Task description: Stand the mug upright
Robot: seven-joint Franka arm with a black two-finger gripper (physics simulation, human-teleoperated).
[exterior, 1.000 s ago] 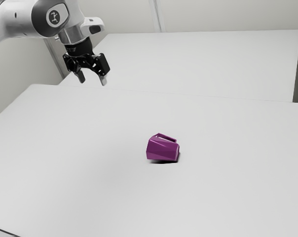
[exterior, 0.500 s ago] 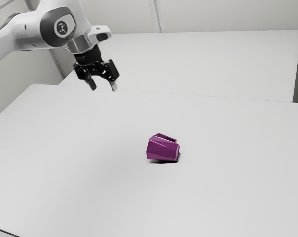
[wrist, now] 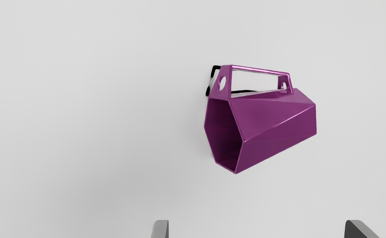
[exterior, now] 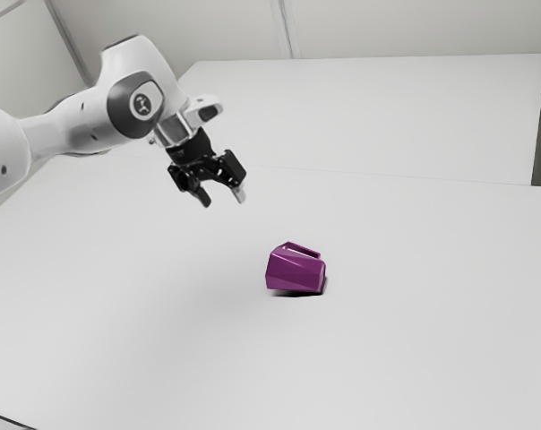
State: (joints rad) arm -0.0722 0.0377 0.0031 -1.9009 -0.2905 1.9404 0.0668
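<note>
Fingers (exterior: 239, 193): wide apart, nothing between them
Mug (exterior: 295, 270): on its side, below the fingers and apart from them
Handle (wrist: 260, 69): on the mug's side away from the fingers
Worktop (exterior: 145, 331): smooth, pale, beneath fingers and mug
Panel (exterior: 369, 116): white, beyond the fingers
Wall (exterior: 414, 27): light grey, farthest from them

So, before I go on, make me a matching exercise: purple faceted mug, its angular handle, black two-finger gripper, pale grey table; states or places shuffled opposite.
1. Purple faceted mug
2. Angular purple handle
3. Black two-finger gripper
4. Pale grey table

A. Beneath the mug
B. Open, in mid-air
C. Lying on its side
D. Joined to the mug

Pairs: 1-C, 2-D, 3-B, 4-A
</note>
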